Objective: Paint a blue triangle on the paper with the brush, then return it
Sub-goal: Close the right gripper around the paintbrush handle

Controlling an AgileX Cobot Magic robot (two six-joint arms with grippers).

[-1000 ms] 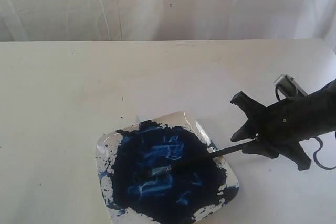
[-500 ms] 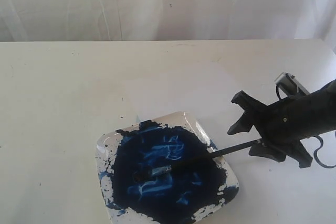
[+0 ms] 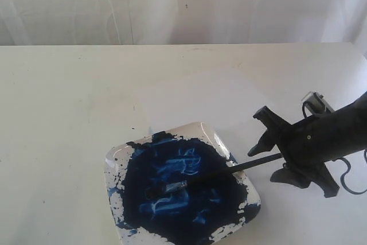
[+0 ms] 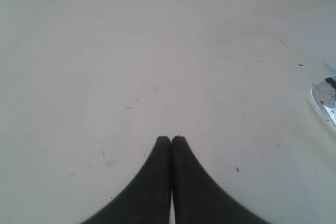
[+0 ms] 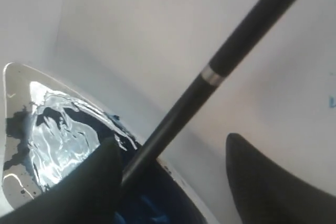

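Observation:
The brush [image 3: 218, 173] lies with its bristle tip in the dark blue paint of a square white plate [image 3: 202, 127]. Its black handle slopes out over the plate's right rim. My right gripper [image 3: 268, 156] stands open around the handle's end. In the right wrist view the handle [image 5: 231, 51] runs between the spread fingers, close beside one of them [image 5: 100, 177]. My left gripper [image 4: 171, 139] is shut over bare table, with the plate's rim [image 4: 321, 95] off to one side. I cannot make out the paper or the blue triangle against the white table.
The white table [image 3: 86, 96] spreads behind and left of the plate, with a pale curtain along its far edge. A small blue mark [image 5: 332, 100] shows at the edge of the right wrist view. The right arm's cable [image 3: 347, 176] loops near the table's right side.
My right gripper's fingers have spread apart off the brush handle and the arm has dropped slightly. The brush has stayed resting in the plate.

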